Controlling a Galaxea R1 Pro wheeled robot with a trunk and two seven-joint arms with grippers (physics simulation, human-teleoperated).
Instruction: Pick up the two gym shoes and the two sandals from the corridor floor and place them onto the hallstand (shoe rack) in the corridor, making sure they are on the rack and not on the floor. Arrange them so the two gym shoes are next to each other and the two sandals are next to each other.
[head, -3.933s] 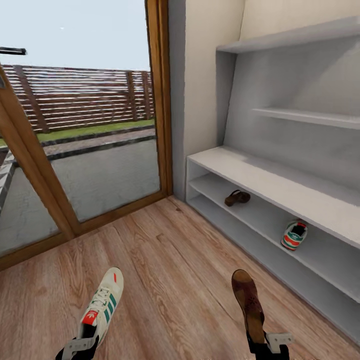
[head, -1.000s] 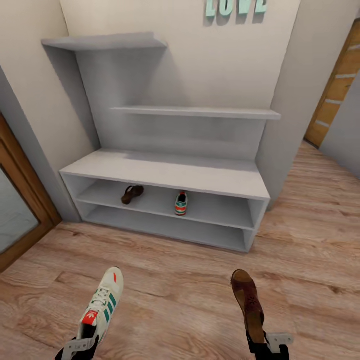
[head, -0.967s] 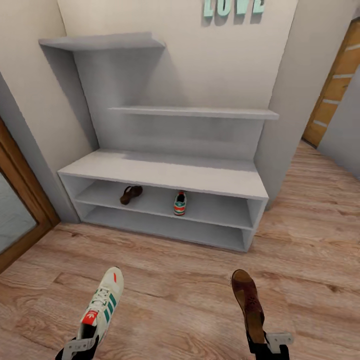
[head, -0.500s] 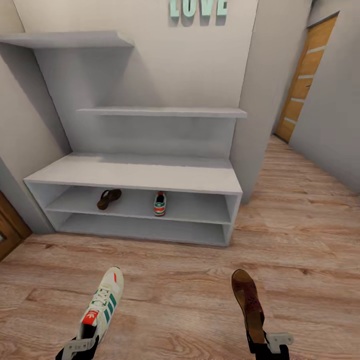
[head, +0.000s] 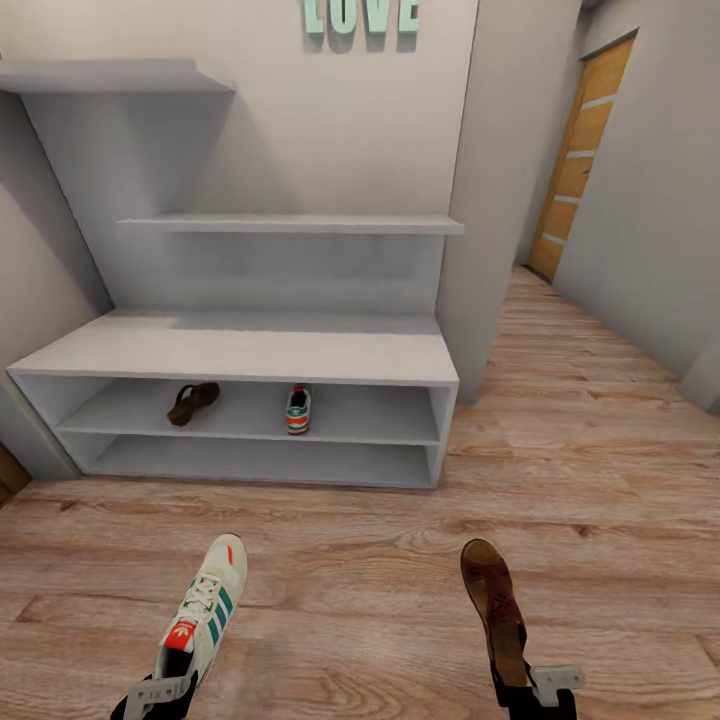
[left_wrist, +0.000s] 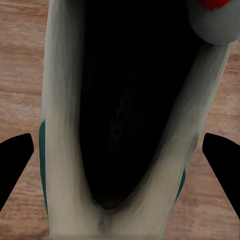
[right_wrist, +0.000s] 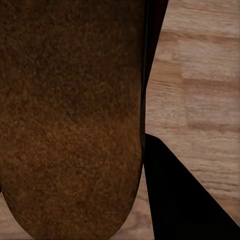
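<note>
Across the corridor floor (head: 560, 470), straight ahead: hallstand (head: 240, 345), light grey, low bench top, two open shelf rows beneath, stepped wall shelves above. Higher on the wall, teal letters "LOVE" (head: 360, 14). Off to the right, wooden door (head: 572, 170) down the passage.

On the upper open shelf row: gym shoe (head: 297, 409) near the middle, heel outward, and brown sandal (head: 192, 402) well apart to its left.

Nearer, above the planks: second gym shoe (head: 205, 612), toe pointing to the hallstand, clamped at the heel by the left gripper (head: 157, 692); dark fingertips (left_wrist: 14, 157) flanking the shoe's opening. Second sandal (head: 495, 610), likewise pointing forward, pinched at the heel by the right gripper (head: 535, 688).
</note>
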